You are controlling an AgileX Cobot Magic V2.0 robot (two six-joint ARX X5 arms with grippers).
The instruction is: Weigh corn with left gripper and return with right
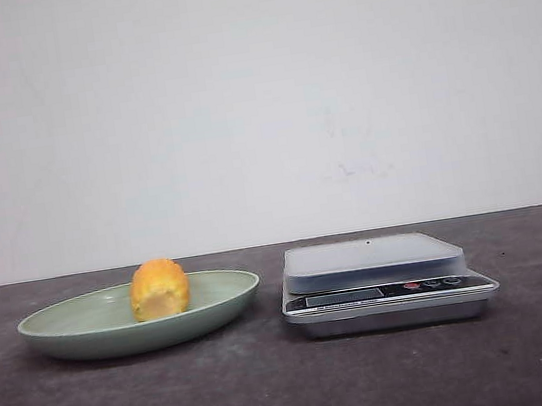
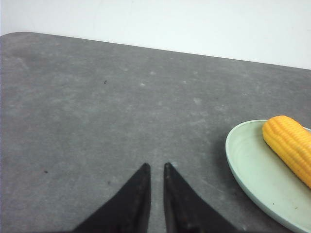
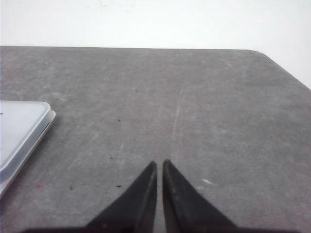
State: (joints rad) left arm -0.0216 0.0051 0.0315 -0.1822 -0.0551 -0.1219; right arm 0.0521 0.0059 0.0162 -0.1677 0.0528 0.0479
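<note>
The yellow-orange corn lies in a pale green plate at the left of the dark table. It also shows in the left wrist view, in the plate. A silver kitchen scale with a pale platform stands to the plate's right. My left gripper is shut and empty over bare table, apart from the plate. My right gripper is shut and empty over bare table, apart from the scale's corner. Neither arm shows in the front view.
The scale has a display and red and dark buttons on its front. A white wall stands behind the table's far edge. The table's rounded corners show in both wrist views.
</note>
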